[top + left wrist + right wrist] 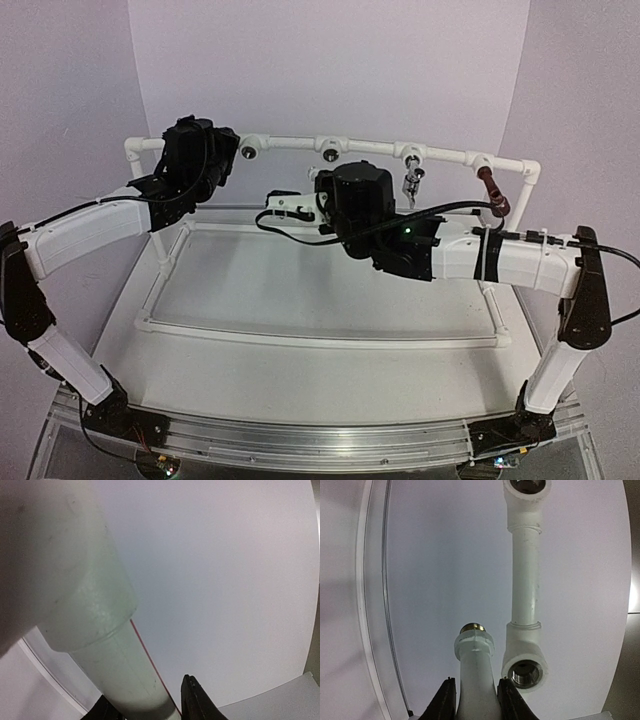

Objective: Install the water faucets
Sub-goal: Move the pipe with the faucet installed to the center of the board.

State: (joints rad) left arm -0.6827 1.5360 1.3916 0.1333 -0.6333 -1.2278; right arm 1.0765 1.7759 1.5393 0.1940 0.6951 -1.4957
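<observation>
Walls [330,60]: plain pale lavender panels, closing in three sides.
Bench [320,300]: white top, with a metal rail [330,438] along the near edge.
Light: soft, even; shadows faint.

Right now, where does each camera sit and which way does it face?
Top: above and behind the robot, looking down on the table and frame; left arm and right arm show whole.
Left wrist: on the left gripper, looking along a pipe between its fingers.
Right wrist: on the right gripper, looking past the white faucet it clamps to two open sockets.
Shared: top and right wrist both show that faucet and those sockets.
</observation>
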